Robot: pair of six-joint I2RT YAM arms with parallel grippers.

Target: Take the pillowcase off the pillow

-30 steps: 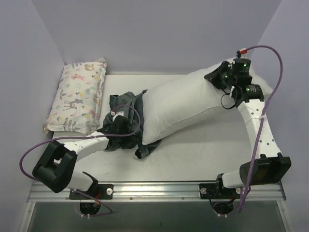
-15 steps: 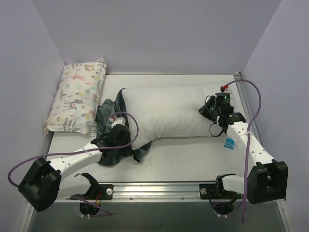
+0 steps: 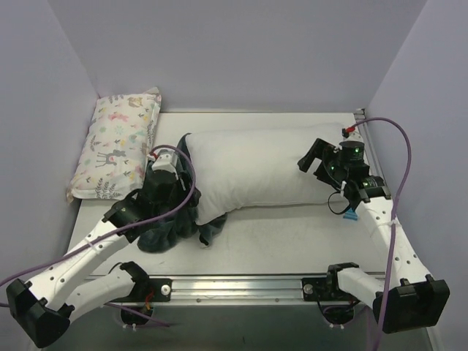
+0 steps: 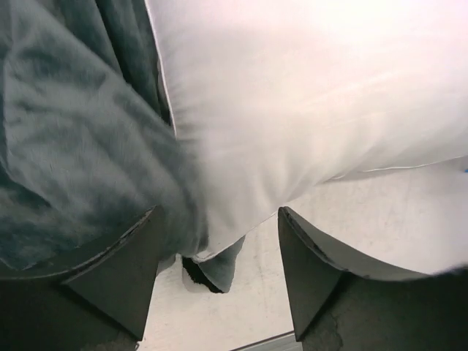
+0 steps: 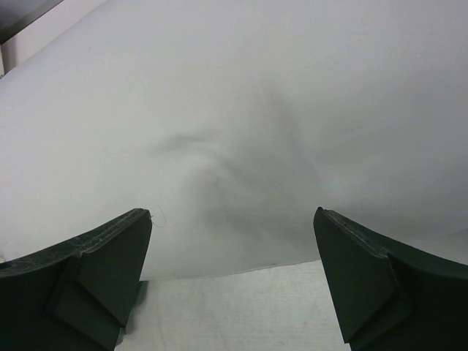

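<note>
The white pillow (image 3: 252,172) lies flat across the middle of the table, its blue tag (image 3: 349,214) at the right corner. The dark grey-teal pillowcase (image 3: 170,228) is bunched at the pillow's left end, with a flap (image 4: 216,269) poking out under the near corner. I cannot tell whether that end still sits inside it. My left gripper (image 4: 218,212) hovers open over the seam of pillowcase (image 4: 80,146) and pillow (image 4: 307,95), gripping nothing. My right gripper (image 3: 312,164) stands open just off the pillow's right end, with only pillow (image 5: 241,110) and table beyond its fingertips (image 5: 124,241).
A small pastel animal-print pillow (image 3: 121,146) lies against the back left wall. Lilac walls close in the table on three sides. A metal rail (image 3: 241,285) runs along the near edge between the arm bases. Purple cables loop off both arms.
Both grippers have opened. The right one lowered the raised pillow end to the table and let go. The left one released the pillowcase and lifted back over it.
</note>
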